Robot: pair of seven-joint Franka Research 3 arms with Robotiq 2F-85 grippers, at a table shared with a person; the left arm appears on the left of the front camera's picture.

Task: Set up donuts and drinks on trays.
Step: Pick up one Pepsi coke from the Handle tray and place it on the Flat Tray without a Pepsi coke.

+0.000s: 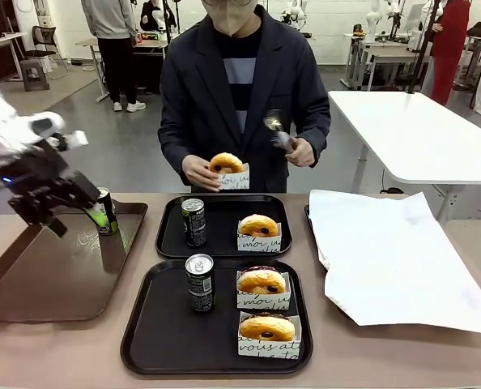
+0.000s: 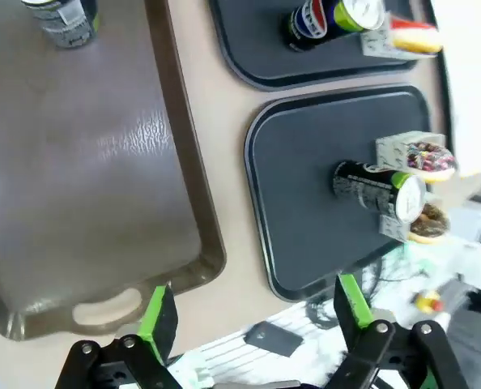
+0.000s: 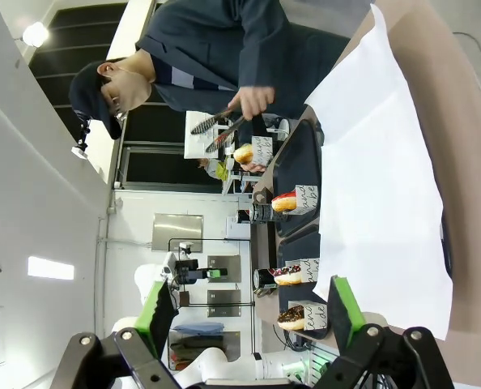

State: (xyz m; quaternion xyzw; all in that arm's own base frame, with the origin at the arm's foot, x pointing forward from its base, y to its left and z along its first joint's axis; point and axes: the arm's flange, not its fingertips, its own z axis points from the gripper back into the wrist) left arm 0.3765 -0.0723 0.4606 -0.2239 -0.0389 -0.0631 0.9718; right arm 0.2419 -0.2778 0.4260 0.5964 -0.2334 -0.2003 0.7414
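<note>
The left gripper (image 1: 83, 212) hangs over the brown tray (image 1: 54, 275) at the left, jaws apart, just beside a can (image 1: 105, 211) standing there. The right gripper (image 3: 253, 312) is also spread and empty. Near black tray (image 1: 168, 340): one can (image 1: 199, 282), two donuts (image 1: 261, 282). Far black tray (image 1: 224, 204): one can (image 1: 193, 221), one donut (image 1: 258, 225). The person's hand (image 1: 198, 172) holds another sleeved donut (image 1: 227, 164) above it

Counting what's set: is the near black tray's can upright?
Upright: the can stands on its base on the near black tray, silver top up.

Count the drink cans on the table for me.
3: one can on the brown tray, one on the far black tray, one on the near black tray.
</note>
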